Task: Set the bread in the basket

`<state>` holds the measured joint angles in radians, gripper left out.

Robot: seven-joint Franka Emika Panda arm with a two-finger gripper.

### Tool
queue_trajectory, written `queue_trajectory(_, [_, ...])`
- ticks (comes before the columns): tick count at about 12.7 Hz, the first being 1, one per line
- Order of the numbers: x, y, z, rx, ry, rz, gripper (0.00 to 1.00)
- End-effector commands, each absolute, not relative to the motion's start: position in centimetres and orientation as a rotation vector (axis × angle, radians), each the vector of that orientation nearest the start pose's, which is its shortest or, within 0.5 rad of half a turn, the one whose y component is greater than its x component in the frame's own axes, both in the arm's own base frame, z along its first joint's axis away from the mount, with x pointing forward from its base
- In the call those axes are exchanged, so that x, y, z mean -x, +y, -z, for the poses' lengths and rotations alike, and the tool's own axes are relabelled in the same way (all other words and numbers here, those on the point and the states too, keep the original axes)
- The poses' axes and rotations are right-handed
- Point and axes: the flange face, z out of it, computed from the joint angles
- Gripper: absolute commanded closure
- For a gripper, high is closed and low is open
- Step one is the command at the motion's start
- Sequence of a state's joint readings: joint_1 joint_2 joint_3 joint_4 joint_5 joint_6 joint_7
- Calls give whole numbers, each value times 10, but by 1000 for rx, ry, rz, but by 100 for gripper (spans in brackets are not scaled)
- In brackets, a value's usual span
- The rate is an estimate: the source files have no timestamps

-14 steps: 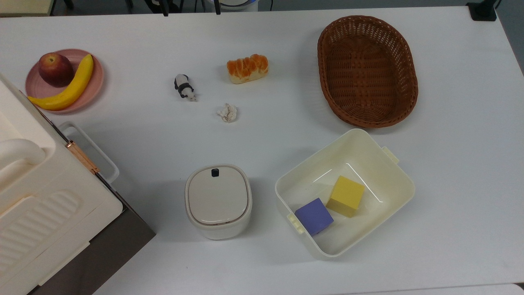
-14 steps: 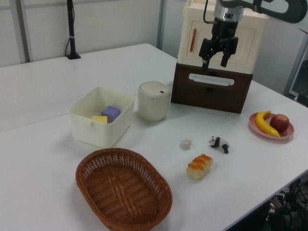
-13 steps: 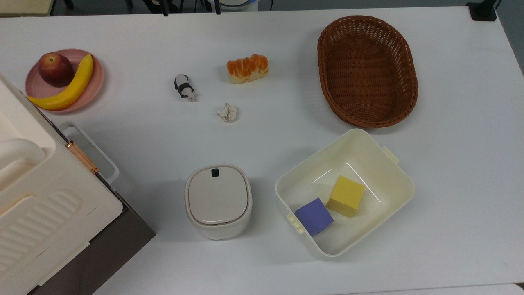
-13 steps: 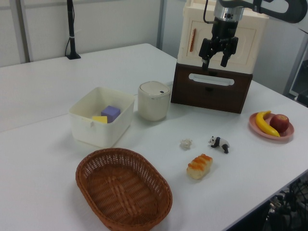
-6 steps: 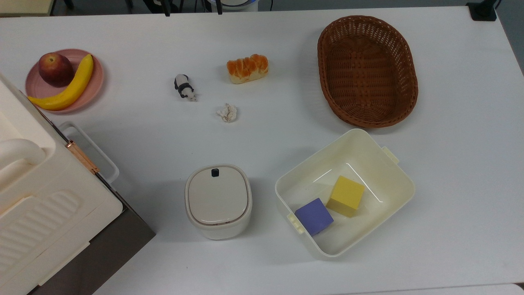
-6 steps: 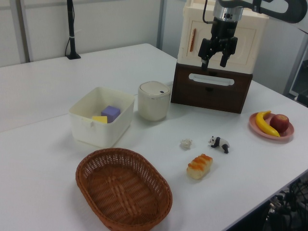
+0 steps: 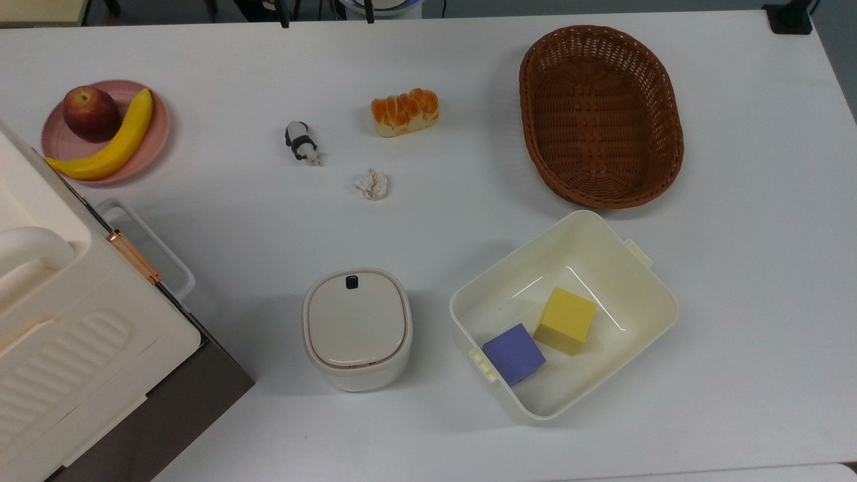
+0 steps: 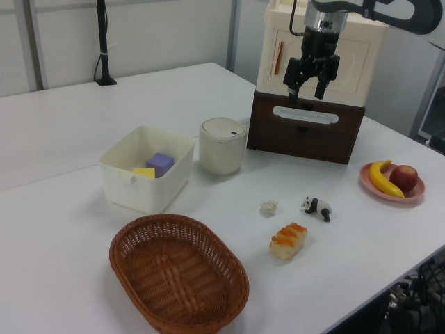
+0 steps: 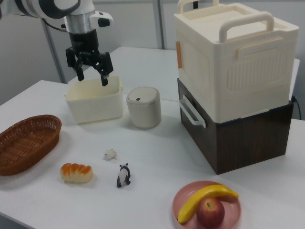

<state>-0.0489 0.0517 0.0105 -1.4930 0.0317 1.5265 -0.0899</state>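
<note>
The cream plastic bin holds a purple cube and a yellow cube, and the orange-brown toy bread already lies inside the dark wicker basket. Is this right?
Not quite. The cream plastic bin does hold the purple cube and the yellow cube, but the orange-brown toy bread lies on the white table, apart from the dark wicker basket, which holds nothing. The top view shows this.

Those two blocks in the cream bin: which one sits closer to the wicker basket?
The yellow block; in the top view it lies on the basket's side of the bin, the purple block behind it.
</note>
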Motion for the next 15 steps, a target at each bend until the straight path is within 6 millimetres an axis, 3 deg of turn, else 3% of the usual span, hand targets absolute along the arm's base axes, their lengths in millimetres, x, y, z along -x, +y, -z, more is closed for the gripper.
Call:
queue_trajectory(1, [-546,-6,-618,3070,-452,-85,0])
queue_trajectory(4, [-526,10,-569,2950,-1119,-130,0])
queue_trajectory(7, [-513,8,-515,2524,-1753,-303,0])
queue_trajectory(9, [-511,11,-486,2134,-2145,-388,0])
queue_trajectory(11, [-511,24,-481,1852,-2356,-389,0])
queue_trajectory(13, [-505,52,-474,1784,-2411,-404,0])
queue_trajectory(15, [-497,64,-445,1800,-2460,-372,0])
